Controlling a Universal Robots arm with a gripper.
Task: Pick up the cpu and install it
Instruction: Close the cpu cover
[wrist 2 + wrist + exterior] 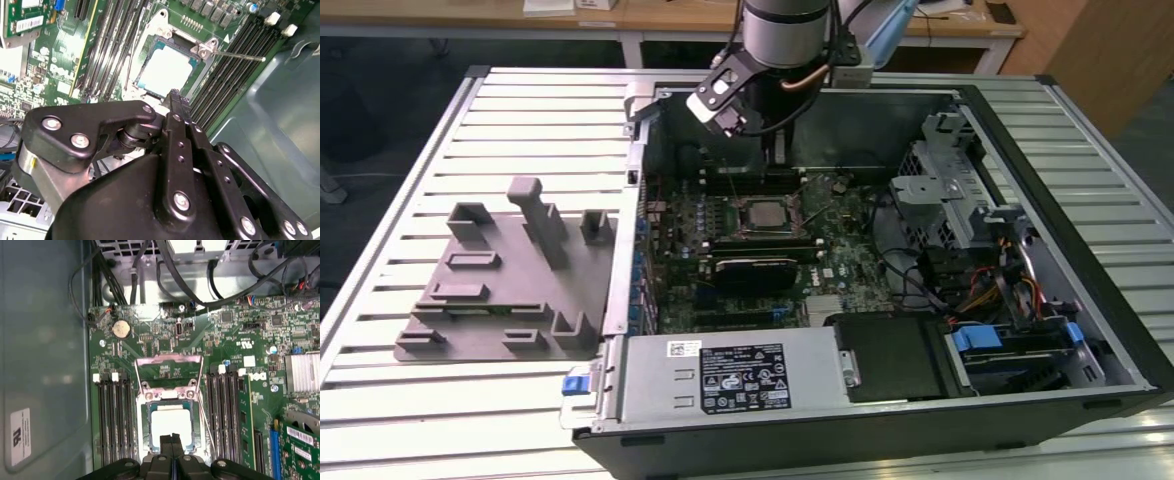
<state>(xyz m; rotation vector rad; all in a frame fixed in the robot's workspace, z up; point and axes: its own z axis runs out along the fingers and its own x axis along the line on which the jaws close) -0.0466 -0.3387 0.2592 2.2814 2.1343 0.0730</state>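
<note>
First wrist view shows me the cpu (170,422) flat in its socket (145,432), edges along the memory slots (113,425), gripper (172,437) pinched closed, empty; sticker (20,437) unreadable.

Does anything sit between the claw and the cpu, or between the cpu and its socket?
Nothing visible does. In both wrist views the cpu already lies in the socket, the load plate swung back off it, and the claw hangs over its edge with no cable between.

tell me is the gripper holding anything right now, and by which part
Nothing is held. The gripper is shut on nothing, and the cpu lies in the socket beneath it.
</note>
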